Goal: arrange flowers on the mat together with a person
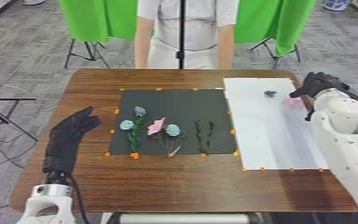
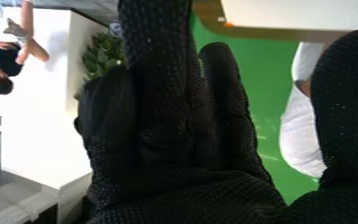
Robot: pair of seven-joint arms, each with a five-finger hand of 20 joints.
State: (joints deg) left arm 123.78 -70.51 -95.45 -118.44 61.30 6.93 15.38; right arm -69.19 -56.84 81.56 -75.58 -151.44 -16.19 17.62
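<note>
Several flowers [image 1: 127,125] lay on the dark mat [image 1: 177,100]; to its right, a pink bloom [image 1: 292,102] and bluish bloom [image 1: 270,93] seemed left to place, and the right hand [image 1: 320,84] was only partly open.

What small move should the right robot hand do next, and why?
I would judge that the right robot hand should ease toward the pink flower and try to grasp it. Its fingers look partly curled, and this flower lies near them on the white mat, apart from the flowers arranged on the black mat.
</note>
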